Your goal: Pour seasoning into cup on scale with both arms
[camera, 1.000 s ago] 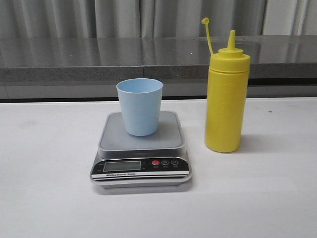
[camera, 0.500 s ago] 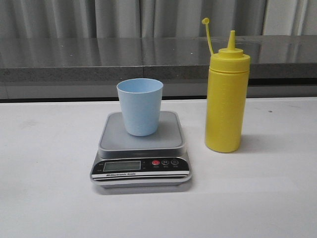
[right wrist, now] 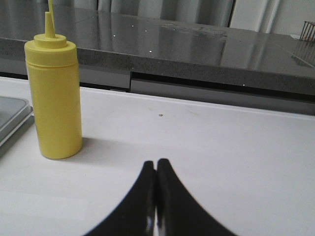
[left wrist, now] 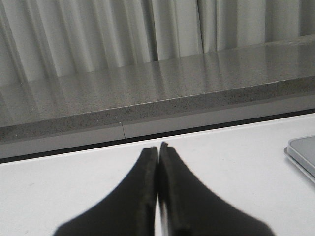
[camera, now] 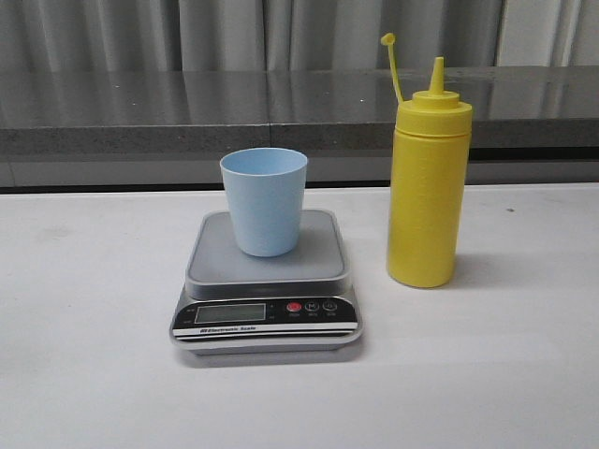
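Light blue cup (camera: 265, 200) sits upright on the silver platform of the kitchen scale (camera: 267, 281), right in the middle of the white worktop (camera: 487, 374). Just to the scale's right stands the yellow squeeze bottle (camera: 428, 182), upright, nozzle bare, its tethered cap (camera: 387, 39) sticking up on the strap. Left claw (left wrist: 158, 153) hangs over bare worktop, fingers pressed together, gripping nothing, a corner of the scale off to one side. Right claw (right wrist: 156, 166) is likewise pressed together and empty, well apart from the bottle.
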